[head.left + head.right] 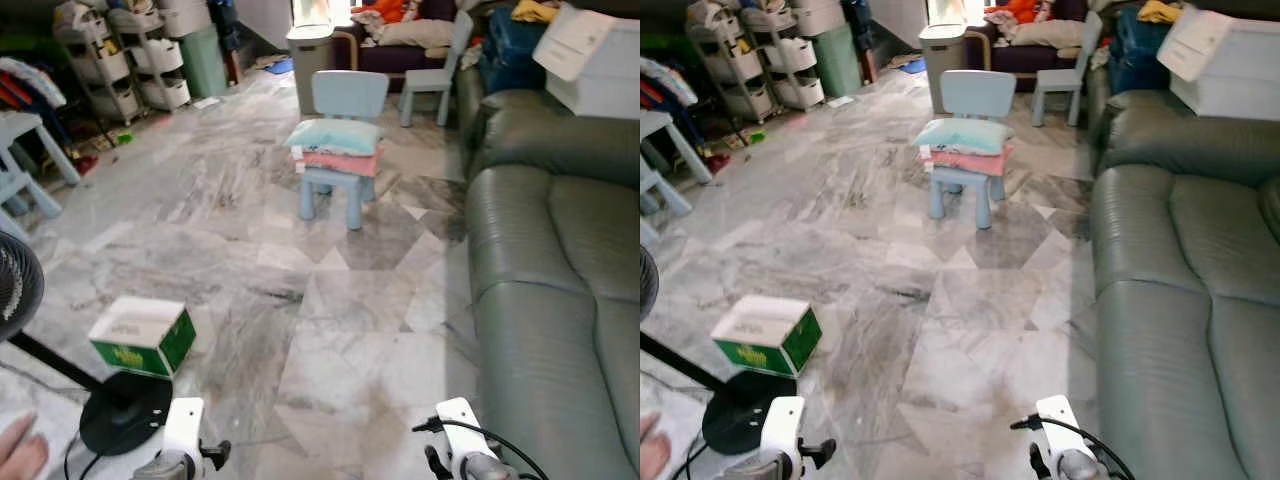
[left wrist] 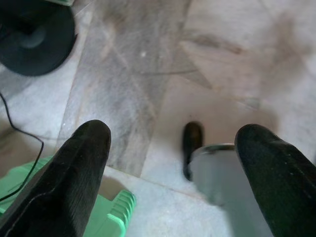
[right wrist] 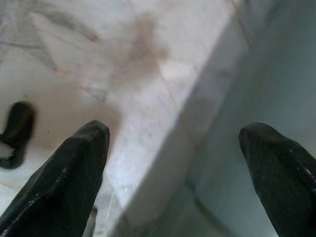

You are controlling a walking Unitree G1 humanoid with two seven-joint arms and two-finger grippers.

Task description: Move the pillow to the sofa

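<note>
Left eye view looks down a glossy grey marble floor point(image 1: 330, 330) to a small pale-blue plastic chair point(image 1: 347, 100) far ahead, where 2 soft pillows lie stacked on its seat: a mint pillow point(image 1: 335, 135) on top of a pink pillow point(image 1: 338, 160). Along the right runs the padded grey-green leather sofa point(image 1: 560, 250). Near left sits a green-and-white cardboard box point(image 1: 142, 335). Both the left gripper point(image 2: 173, 148) and right gripper point(image 3: 173, 148) hang low over the floor, black fingers spread wide, holding nothing.
</note>
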